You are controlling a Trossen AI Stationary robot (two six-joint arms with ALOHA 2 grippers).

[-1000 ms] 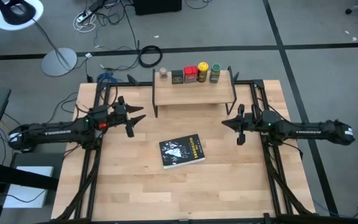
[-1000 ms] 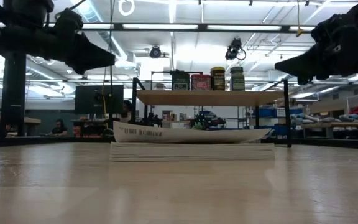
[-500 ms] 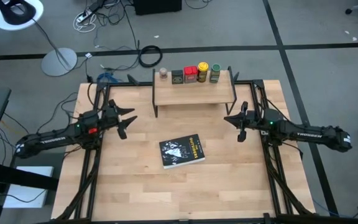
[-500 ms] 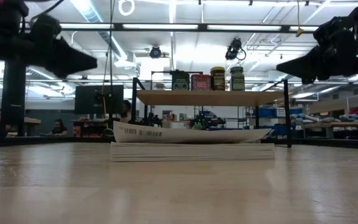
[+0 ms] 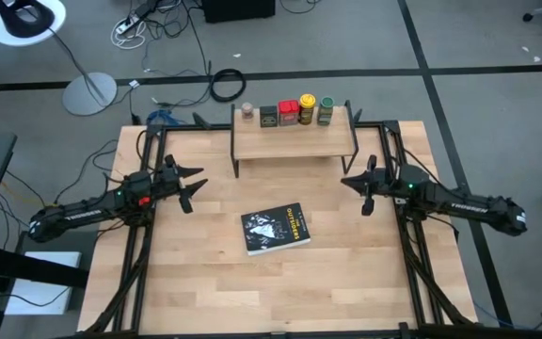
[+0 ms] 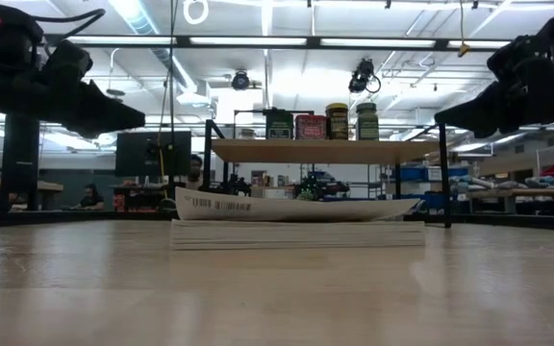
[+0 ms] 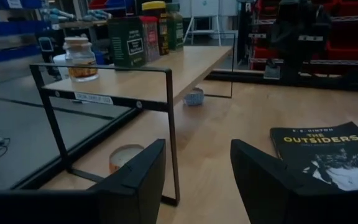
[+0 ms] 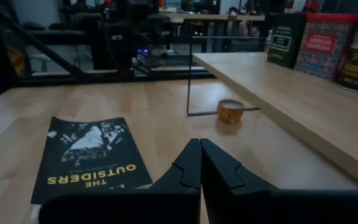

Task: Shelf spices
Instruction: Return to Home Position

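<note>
Spices stand in a single row along the far edge of the shelf (image 5: 294, 143), all five upright. Seen from above, they run from the left arm's side to the right arm's side. First comes the pale little jar (image 5: 247, 111), set a little apart from the others. Then come the dark green-black tin (image 5: 268, 116), the red tin (image 5: 289, 113), the yellow-topped jar (image 5: 308, 106) and the green-topped jar (image 5: 326, 112), packed side by side. Whether those four touch cannot be told. The shelf sits at the far end of the table (image 5: 205, 282), and the nearer part of its plank is bare.

The left gripper (image 5: 194, 188) hangs above the tabletop, near the shelf's left end and clear of it. Its fingers (image 7: 138, 180) are about half open with nothing between them. The right gripper (image 5: 351, 183) hangs in the matching spot near the shelf's right end, also clear of the shelf. Its fingers (image 8: 188, 165) are pressed together and hold nothing. In the low view both grippers float at about the height of the shelf plank, one on each side.

A black paperback book (image 5: 276, 229) lies flat on the table in front of the shelf, between the two arms, with its cover facing up. A small round yellowish object (image 8: 231, 110) rests on the tabletop beneath the shelf.
</note>
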